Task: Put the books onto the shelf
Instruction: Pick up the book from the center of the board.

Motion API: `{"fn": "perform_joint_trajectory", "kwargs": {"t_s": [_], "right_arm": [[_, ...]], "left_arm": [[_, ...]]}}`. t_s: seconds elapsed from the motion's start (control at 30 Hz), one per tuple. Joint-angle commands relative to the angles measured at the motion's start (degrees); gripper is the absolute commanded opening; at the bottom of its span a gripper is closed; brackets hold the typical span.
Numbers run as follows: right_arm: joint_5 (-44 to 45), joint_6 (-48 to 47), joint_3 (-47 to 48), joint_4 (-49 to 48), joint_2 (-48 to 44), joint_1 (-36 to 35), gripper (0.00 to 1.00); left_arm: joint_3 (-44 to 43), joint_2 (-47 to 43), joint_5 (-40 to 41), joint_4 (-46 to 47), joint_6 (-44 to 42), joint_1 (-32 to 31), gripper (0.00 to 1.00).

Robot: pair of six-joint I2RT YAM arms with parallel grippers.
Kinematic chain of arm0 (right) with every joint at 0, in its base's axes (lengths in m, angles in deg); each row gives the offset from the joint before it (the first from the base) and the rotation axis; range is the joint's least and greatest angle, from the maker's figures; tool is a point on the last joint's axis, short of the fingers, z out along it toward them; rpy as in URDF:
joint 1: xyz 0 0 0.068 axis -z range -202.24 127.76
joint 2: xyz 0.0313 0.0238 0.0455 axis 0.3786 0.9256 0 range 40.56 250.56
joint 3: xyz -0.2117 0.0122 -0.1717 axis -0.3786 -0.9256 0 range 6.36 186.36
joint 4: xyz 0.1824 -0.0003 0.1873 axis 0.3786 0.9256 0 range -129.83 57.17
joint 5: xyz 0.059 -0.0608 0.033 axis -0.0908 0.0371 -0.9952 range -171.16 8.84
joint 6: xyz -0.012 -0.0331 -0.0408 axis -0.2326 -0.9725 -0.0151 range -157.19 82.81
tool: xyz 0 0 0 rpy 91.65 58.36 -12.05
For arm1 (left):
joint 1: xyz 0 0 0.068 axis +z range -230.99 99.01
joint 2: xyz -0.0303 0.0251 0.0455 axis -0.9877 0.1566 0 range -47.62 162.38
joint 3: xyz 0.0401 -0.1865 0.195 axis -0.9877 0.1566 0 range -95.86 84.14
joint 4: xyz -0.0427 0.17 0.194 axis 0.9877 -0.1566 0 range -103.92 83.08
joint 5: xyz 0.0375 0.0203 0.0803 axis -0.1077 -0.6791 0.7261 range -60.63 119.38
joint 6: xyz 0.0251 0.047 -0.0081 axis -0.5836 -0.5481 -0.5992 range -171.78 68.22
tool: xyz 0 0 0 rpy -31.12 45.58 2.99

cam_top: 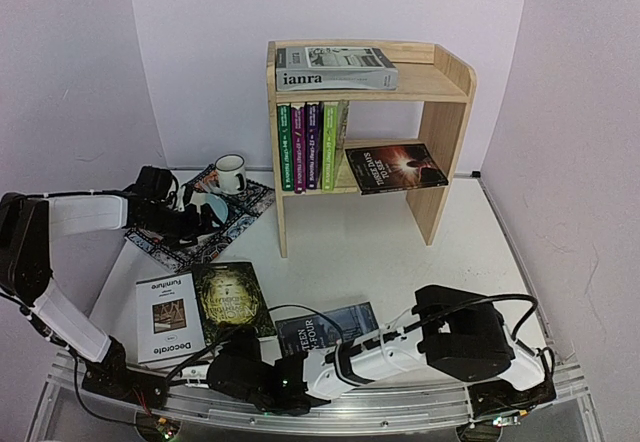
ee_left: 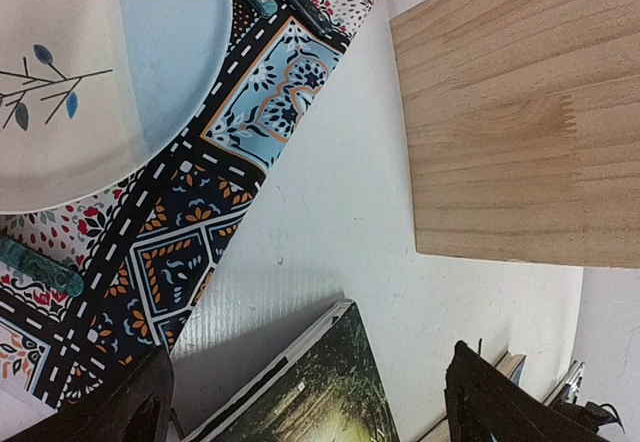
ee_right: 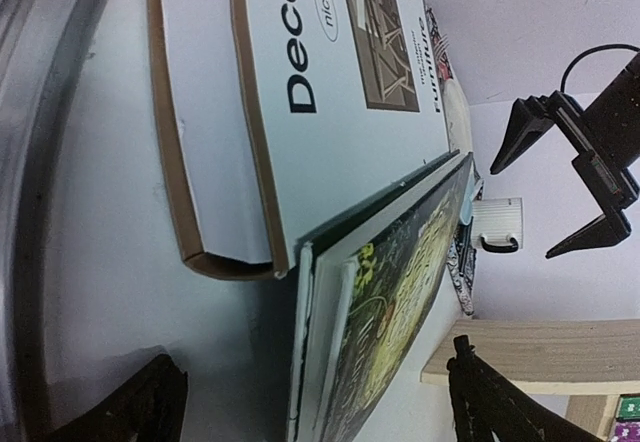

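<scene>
Lying flat, thick white Decorate book (cam_top: 168,320) touches dark green book (cam_top: 232,300)

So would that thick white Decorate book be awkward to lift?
Probably heavy for its size: the white Decorate book shows a thick block of pages. Its cover looks board-stiff, so it should not flop, though it might swing open if gripped by one edge. The dark green book seems to rest on its edge, so lifting may tip that one.

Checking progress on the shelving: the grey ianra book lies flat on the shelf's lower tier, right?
No. The grey ianra book lies flat on the top tier of the shelf, not the lower one; the top external view shows it.
</scene>
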Motion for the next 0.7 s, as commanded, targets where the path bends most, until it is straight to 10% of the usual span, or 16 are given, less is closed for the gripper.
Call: {"fn": "perform_joint_trajectory", "kwargs": {"t_s": [0.0,0.27,0.67], "right_arm": [[6.65,-4.16,4.06,-3.97,3.89,0.75,0.89],[11.66,-10.18,6.74,-11.32,8.57,1.88,0.73],[14.55,-21.32,4.81,-28.32,6.20,1.52,0.09]], "left_arm": [[-0.80,-2.44,0.18,0.41,-0.51,0.42,0.96],[-0.76,-3.01,0.32,0.36,-0.15,0.62,0.96],[-0.74,-7.17,0.69,0.38,1.26,0.67,0.96]]}}
